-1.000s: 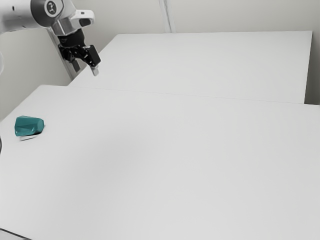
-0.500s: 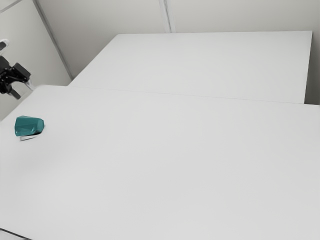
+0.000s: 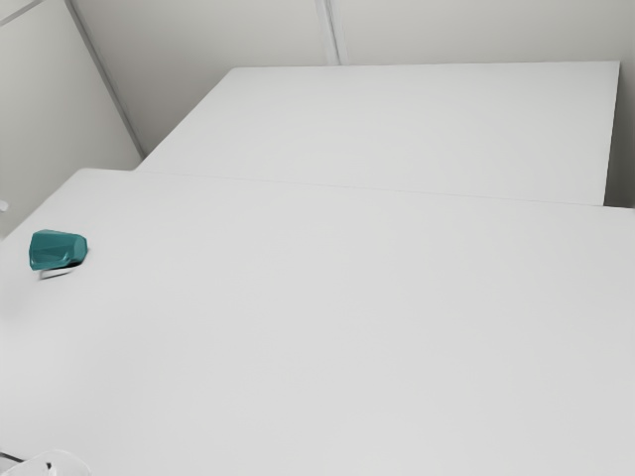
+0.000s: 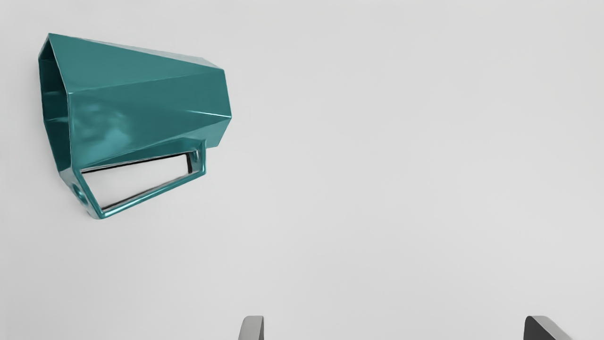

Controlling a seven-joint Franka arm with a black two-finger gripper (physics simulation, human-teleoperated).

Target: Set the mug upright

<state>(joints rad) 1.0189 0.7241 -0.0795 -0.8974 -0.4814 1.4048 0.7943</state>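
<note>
STEP: approach to grasp (judged) | NEXT: traverse open gripper [image 4: 394, 327] over mug [image 4: 146, 106], align, descend | MUG: on its side on table [image 3: 347, 327], near edge at exterior view's left; outside jaw gap, handle [image 4: 151, 194] toward gripper | JAWS: wide apart, empty

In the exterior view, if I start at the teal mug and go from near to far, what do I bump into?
Teal mug → farther white surface → back wall.
</note>
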